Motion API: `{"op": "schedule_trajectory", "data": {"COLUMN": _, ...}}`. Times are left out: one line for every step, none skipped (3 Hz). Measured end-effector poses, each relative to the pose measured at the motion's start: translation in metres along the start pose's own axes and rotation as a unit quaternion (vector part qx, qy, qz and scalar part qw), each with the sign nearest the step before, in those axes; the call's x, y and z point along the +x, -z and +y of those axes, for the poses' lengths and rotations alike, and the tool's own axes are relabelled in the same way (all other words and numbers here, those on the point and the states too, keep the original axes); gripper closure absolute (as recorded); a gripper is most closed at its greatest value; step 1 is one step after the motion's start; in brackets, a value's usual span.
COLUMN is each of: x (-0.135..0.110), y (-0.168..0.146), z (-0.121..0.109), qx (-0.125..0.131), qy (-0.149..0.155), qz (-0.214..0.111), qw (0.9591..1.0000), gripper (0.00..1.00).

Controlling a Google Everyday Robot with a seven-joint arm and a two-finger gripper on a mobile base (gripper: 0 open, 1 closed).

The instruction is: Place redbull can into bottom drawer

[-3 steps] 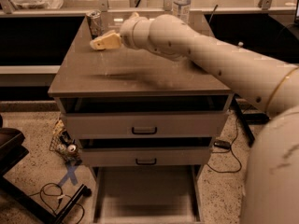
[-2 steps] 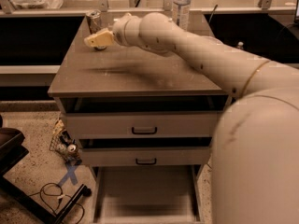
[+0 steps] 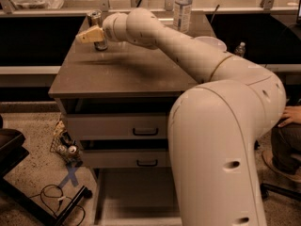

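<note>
Gripper [image 3: 89, 34] sits just in front of the can [image 3: 95, 17] on the table [image 3: 117, 74] — grip state cannot be told. Drawer [image 3: 136, 194] stands open, bare — lift and transfer remain.

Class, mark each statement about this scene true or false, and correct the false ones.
1. The redbull can stands upright on the cabinet top. True.
2. The bottom drawer is shut. False: it is pulled open, and the part of its floor in view is bare.
3. The gripper is up at the redbull can, near the cabinet top's far left corner. True.
4. The water bottle lies on its side. False: it stands upright at the back of the cabinet top.
</note>
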State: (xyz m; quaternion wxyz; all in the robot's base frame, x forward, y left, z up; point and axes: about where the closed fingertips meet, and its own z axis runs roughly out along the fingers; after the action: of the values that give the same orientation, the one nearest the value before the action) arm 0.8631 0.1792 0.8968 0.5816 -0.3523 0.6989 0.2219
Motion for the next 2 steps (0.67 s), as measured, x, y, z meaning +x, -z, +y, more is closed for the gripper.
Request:
{"op": "schedule_trajectory", "data": {"x": 0.0032, "y": -0.013, "z": 0.0004, "qx": -0.005, "qy": -0.005, "qz": -0.002, "qw": 1.0, "gripper": 0.18}}
{"op": "schedule_trajectory", "data": {"x": 0.0075, "y": -0.0226, "z": 0.0017, "qx": -0.011, "qy": -0.01, "qz": -0.004, "qw": 0.9999, "gripper": 0.41}}
